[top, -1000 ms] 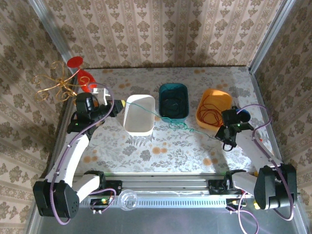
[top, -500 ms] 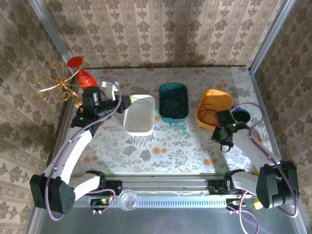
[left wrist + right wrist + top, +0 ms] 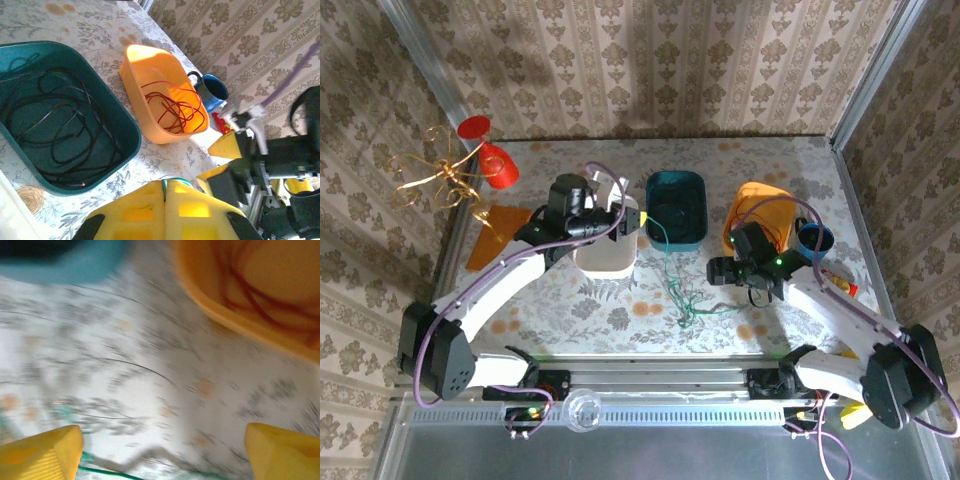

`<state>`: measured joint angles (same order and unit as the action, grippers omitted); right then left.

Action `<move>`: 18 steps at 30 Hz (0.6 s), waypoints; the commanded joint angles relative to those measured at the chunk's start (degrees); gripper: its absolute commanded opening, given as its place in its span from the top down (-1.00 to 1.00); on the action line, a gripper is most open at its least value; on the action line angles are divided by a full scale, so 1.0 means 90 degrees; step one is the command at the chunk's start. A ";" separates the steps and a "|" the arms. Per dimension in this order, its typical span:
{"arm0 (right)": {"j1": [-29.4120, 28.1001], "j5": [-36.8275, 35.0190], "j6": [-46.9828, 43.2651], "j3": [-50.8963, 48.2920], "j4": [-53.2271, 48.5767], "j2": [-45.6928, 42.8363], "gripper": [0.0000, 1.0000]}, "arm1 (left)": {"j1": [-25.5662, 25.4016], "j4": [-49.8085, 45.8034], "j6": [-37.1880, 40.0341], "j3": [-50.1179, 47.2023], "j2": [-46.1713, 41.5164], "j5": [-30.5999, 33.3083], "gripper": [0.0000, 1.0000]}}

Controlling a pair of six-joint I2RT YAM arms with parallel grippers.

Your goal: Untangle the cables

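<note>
My left gripper point(image 3: 628, 218) hovers by the white bin's point(image 3: 603, 262) right rim, shut on one end of the green cable point(image 3: 682, 305). In the left wrist view that cable point(image 3: 165, 184) shows as a thin green line pinched between the yellow fingers point(image 3: 135, 210). From there it hangs down and lies in a slack tangle on the table. My right gripper point(image 3: 718, 272) is open just right of the tangle, and the green cable point(image 3: 100, 471) passes below its spread jaws point(image 3: 162, 455). Dark cables point(image 3: 55, 125) lie in the teal bin point(image 3: 120, 120). Red cables point(image 3: 172, 107) lie in the orange bin point(image 3: 137, 95).
A blue mug point(image 3: 812, 240) stands right of the orange bin point(image 3: 745, 195). A red cup point(image 3: 497, 165), gold wire ornament point(image 3: 430, 180) and orange sheet point(image 3: 495, 230) sit at the left. The teal bin point(image 3: 675, 178) stands between the other two bins.
The right gripper opened, let go of the green cable and moved left. The left gripper carried its end rightward across the white bin. The once taut cable now lies slack on the table.
</note>
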<state>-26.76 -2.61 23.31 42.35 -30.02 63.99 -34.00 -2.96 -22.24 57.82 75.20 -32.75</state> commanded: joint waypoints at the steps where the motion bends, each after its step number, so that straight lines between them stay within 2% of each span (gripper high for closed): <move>1: -0.0190 0.1138 -0.0609 -0.0025 0.0956 -0.0165 -0.74 | -0.0145 0.0250 0.0097 0.0034 0.0092 0.0044 1.00; 7: -0.0482 0.2192 -0.0980 0.0509 0.1392 0.0713 -0.68 | -0.0304 0.0375 0.0048 0.0096 0.0285 0.0084 1.00; 12: -0.0503 0.2715 -0.0429 0.0694 0.2597 0.1288 -0.62 | -0.0382 0.0375 0.0034 0.0193 0.0393 0.0060 1.00; 13: -0.0503 0.2719 -0.0275 0.0727 0.2816 0.1390 -0.55 | -0.0401 0.0373 0.0030 0.0191 0.0391 0.0072 1.00; 15: -0.0503 0.2552 -0.0072 0.0789 0.3105 0.1547 -0.29 | -0.0431 0.0387 0.0035 0.0190 0.0393 0.0082 1.00; 16: -0.0503 0.2448 -0.0050 0.0837 0.3155 0.1631 -0.07 | -0.0446 0.0388 0.0045 0.0196 0.0386 0.0083 1.00; 18: -0.0503 0.2192 -0.0107 0.0969 0.3023 0.1689 0.50 | -0.0451 0.0377 0.0066 0.0152 0.0352 0.0163 1.00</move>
<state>-31.05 18.44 20.99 48.82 -6.26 78.63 -37.60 -0.73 -22.26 57.84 78.65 -31.81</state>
